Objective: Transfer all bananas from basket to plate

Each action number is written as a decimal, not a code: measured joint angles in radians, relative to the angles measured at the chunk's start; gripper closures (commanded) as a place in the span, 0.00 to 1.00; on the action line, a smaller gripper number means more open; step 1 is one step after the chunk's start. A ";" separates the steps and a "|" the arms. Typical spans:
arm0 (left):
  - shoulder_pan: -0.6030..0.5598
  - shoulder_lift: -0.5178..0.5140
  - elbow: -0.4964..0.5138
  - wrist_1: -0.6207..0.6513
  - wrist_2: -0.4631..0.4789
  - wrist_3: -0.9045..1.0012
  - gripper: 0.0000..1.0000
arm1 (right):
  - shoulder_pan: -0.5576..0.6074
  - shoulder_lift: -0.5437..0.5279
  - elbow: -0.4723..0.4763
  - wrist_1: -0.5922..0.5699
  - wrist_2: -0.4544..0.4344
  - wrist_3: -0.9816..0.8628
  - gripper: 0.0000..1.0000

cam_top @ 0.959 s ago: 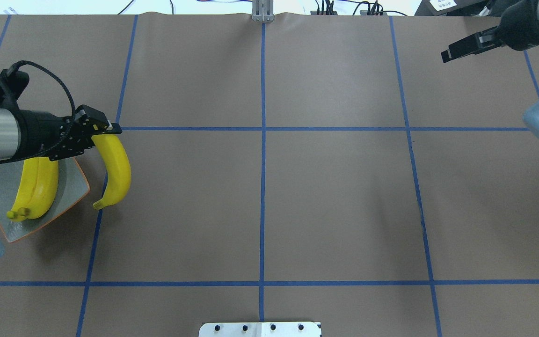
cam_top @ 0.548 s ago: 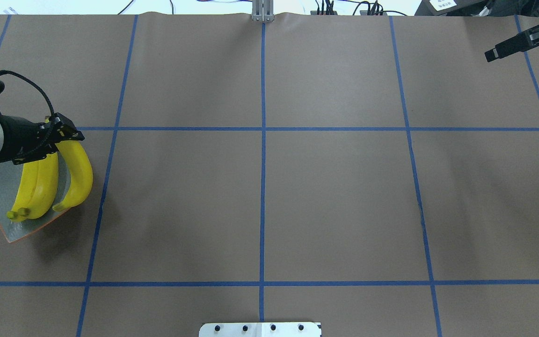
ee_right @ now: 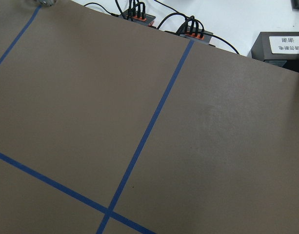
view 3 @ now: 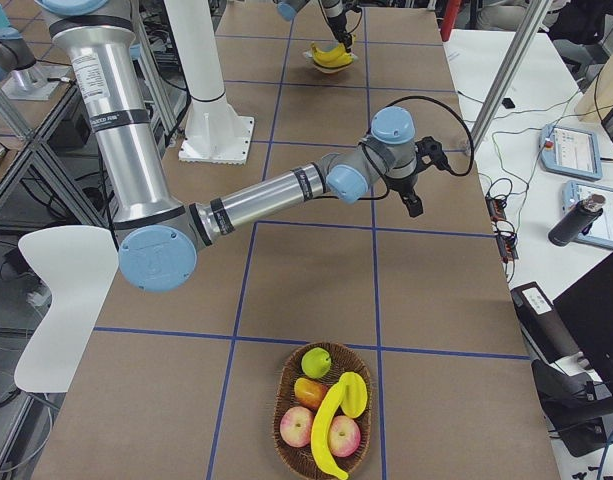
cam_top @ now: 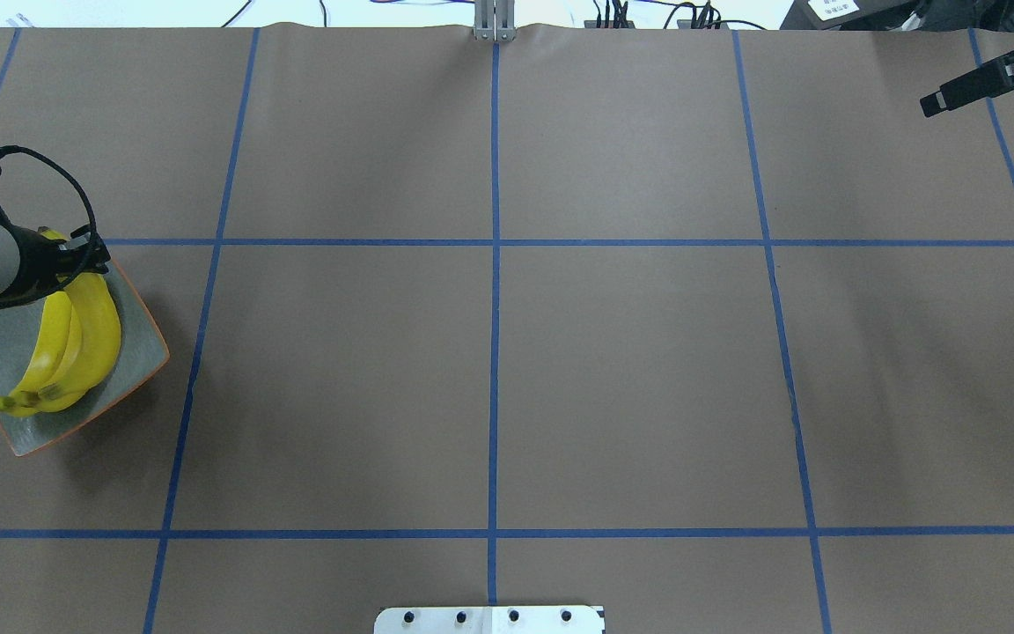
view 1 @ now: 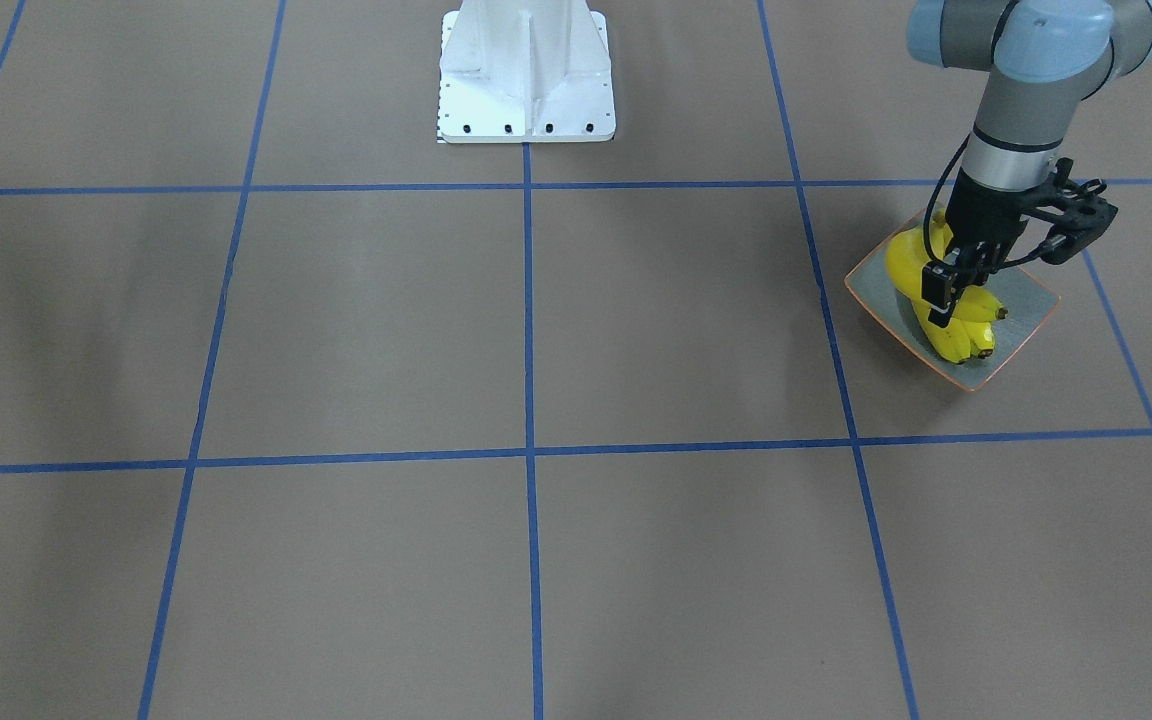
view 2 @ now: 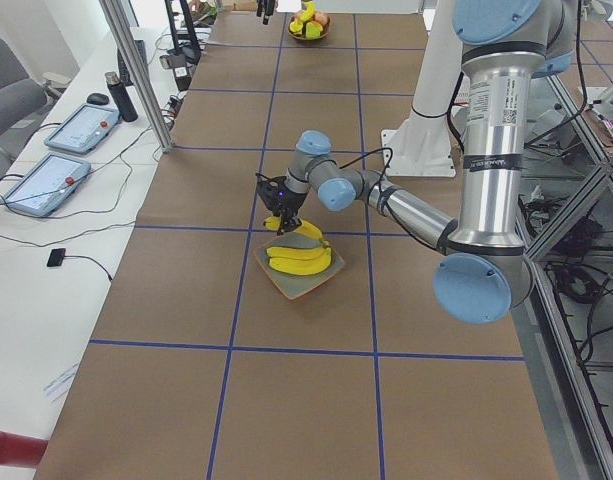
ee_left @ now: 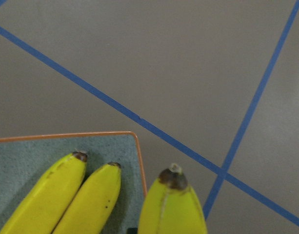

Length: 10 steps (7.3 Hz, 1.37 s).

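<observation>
Gripped one smooth bright yellow curved banana (ee_left: 172, 209) near its dark-tipped end, fingers (view 1: 936, 283) of the left gripper (view 1: 941, 300) clamped on it. Held it low at the edge of the small squarish speckled grey-green plate (cam_top: 139, 352) with thin orange rim; contact with the plate unclear. Lined it up beside two more bananas (ee_left: 47, 200) lying parallel on the plate, probably to nest the curves and stop rolling off the shallow dish. Kept the right gripper (cam_top: 934, 103) high over the brown paper-covered table (cam_top: 489, 379), well apart; its fingers were wide open. Noted at least one long banana (view 3: 329, 435) in the woven wicker basket (view 3: 283, 395), among round glossy fruit.
</observation>
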 measured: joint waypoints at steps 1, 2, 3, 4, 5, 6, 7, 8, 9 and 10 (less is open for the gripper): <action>0.004 0.001 0.003 0.018 0.017 0.017 0.54 | 0.000 0.000 0.000 0.000 0.000 0.000 0.00; 0.017 0.002 0.006 0.026 0.031 0.025 0.32 | 0.000 0.000 -0.001 0.000 -0.001 0.000 0.00; 0.036 0.002 0.009 0.028 0.047 0.028 0.03 | 0.000 0.000 -0.004 0.000 -0.001 -0.001 0.00; 0.061 0.002 0.011 0.029 0.074 0.029 0.00 | 0.000 0.000 -0.007 0.001 -0.002 -0.002 0.00; 0.085 0.003 0.012 0.029 0.105 0.030 0.00 | 0.001 0.000 -0.010 0.001 -0.002 -0.003 0.00; 0.098 0.005 0.012 0.029 0.126 0.041 0.00 | 0.001 0.000 -0.011 0.001 -0.003 -0.003 0.00; 0.100 0.006 0.010 0.029 0.135 0.079 0.00 | 0.001 0.000 -0.012 0.002 -0.003 -0.001 0.00; 0.099 0.008 -0.004 0.028 0.136 0.128 0.00 | 0.001 -0.001 -0.012 0.001 -0.002 -0.001 0.00; 0.097 0.011 -0.040 0.028 0.127 0.164 0.00 | 0.004 -0.004 -0.014 0.001 -0.001 -0.006 0.00; 0.094 0.011 -0.090 0.029 0.096 0.182 0.00 | 0.015 -0.015 -0.018 0.001 0.001 -0.031 0.00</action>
